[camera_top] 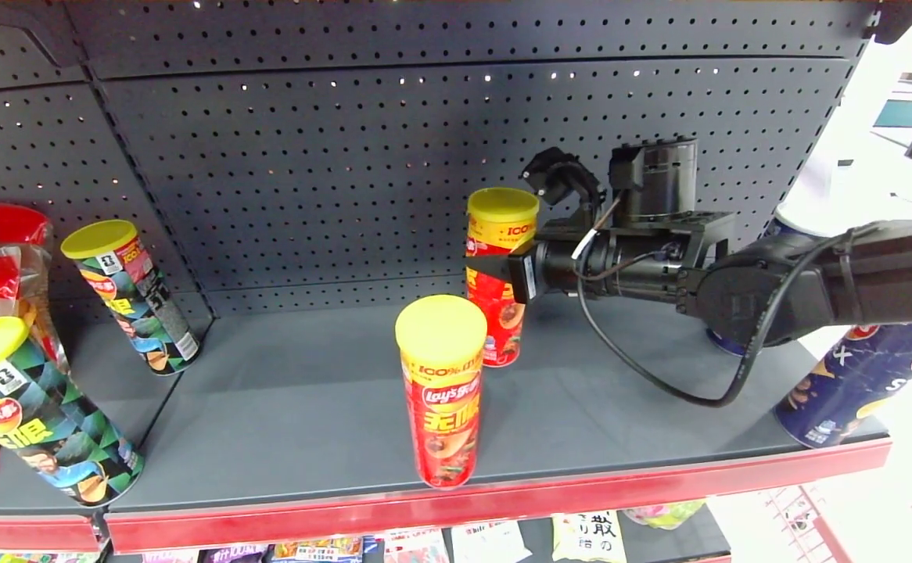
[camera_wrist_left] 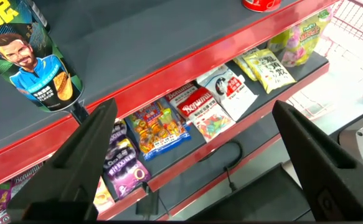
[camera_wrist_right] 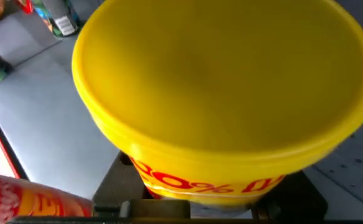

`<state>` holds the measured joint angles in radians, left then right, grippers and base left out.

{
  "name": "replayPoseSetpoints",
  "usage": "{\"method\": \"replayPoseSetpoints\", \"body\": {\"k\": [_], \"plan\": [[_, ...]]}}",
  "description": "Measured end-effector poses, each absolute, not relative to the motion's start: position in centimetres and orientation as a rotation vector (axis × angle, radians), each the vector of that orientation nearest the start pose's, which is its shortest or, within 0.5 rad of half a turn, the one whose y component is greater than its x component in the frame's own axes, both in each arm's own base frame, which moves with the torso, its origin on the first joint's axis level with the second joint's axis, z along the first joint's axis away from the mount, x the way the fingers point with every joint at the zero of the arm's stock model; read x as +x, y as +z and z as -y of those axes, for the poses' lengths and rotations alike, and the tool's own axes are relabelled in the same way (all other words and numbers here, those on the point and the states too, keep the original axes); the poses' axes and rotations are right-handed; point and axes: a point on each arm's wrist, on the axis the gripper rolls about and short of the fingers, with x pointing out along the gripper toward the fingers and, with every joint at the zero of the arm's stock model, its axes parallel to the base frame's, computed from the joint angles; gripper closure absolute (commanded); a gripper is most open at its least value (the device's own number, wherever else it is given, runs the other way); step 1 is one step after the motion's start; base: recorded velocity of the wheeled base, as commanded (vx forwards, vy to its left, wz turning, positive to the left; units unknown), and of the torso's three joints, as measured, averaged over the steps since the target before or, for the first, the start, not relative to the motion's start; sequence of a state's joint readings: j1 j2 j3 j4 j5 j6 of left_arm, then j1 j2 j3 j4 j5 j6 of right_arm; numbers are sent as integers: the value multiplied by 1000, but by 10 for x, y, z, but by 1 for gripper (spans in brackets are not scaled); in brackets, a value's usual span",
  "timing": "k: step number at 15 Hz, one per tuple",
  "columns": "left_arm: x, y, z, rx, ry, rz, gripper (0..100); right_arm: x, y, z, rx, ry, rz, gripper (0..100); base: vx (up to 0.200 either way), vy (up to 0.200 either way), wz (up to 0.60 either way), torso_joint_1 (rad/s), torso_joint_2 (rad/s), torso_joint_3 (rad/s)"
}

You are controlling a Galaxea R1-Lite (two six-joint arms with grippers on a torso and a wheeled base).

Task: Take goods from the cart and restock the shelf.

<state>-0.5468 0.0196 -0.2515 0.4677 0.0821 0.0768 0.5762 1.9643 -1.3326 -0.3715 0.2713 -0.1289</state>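
Dark pegboard shelf [camera_top: 307, 407], red front lip. Right claw [camera_top: 503, 272] clamped on rear red chip can [camera_top: 500, 227], upright near the back panel. Front red chip can [camera_top: 442, 391] upright by the lip, well apart from the claw. Left claw [camera_wrist_left: 193, 165] spread wide, holding nothing, above snack bags [camera_wrist_left: 212, 112] on the lower shelf.

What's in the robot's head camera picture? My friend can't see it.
The right gripper has its jaws around a red, yellow-lidded chip can standing at the back of a grey shelf. A matching can stands near the front edge, with green-patterned cans to the left and a blue can to the right.
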Motion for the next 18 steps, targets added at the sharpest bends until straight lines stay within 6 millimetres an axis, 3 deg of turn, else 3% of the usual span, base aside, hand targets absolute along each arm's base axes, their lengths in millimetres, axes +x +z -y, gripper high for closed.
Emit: {"method": "replayPoseSetpoints", "body": {"k": [7,18], "plan": [[-40,96,-26,149,-470,-210,0,348,195,-231,-157,858,-182,100,0,0,0,0,0,0],[-39,96,-26,151,-469,-216,0,356,183,-233,-154,849,-212,100,0,0,0,0,0,0]]}}
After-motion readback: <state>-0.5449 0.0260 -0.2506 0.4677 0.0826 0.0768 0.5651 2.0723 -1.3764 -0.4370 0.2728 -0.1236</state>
